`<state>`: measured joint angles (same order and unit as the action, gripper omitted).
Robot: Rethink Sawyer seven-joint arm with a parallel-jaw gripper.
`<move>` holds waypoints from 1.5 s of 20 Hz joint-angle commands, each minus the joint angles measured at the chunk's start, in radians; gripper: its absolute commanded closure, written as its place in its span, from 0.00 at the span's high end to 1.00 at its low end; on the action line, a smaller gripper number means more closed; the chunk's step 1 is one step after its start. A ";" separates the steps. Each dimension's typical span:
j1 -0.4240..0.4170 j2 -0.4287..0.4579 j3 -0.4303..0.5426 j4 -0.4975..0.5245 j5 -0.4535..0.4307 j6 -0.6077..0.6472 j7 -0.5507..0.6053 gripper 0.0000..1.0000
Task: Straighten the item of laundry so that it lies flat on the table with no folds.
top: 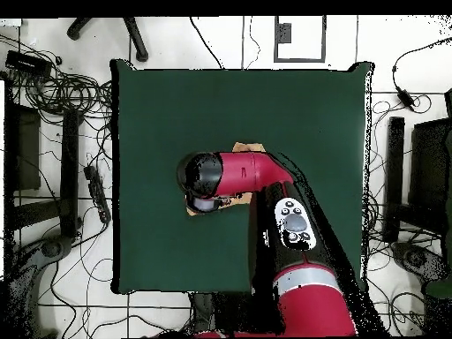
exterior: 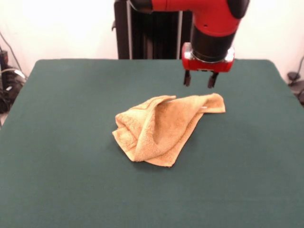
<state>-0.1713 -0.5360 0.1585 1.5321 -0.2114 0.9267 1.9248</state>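
Note:
The golden-orange towel (exterior: 161,127) lies crumpled and folded over itself near the middle of the dark green table (exterior: 57,142). One corner stretches out to the right, with a bit of white label showing. My gripper (exterior: 199,80) hangs open and empty just above that right corner, clear of the cloth. In the overhead view the arm (top: 256,172) covers most of the towel; only small bits (top: 249,146) show beside it, and the gripper itself is hidden under the wrist.
The robot's black pedestal (exterior: 147,33) stands at the table's far edge. Cables and equipment lie on the floor around the table (top: 71,177). Green cloth shows on all sides of the towel.

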 commanded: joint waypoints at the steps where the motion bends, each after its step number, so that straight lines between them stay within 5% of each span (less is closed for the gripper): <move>1: 0.016 0.006 0.147 -0.106 -0.067 0.062 -0.207 1.00; 15: -0.017 0.062 0.193 -0.203 -0.183 0.021 -0.320 1.00; 30: -0.062 0.051 0.251 -0.170 -0.295 -0.024 -0.355 1.00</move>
<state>-0.2222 -0.4863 0.2718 1.3424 -0.4391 0.9271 1.8942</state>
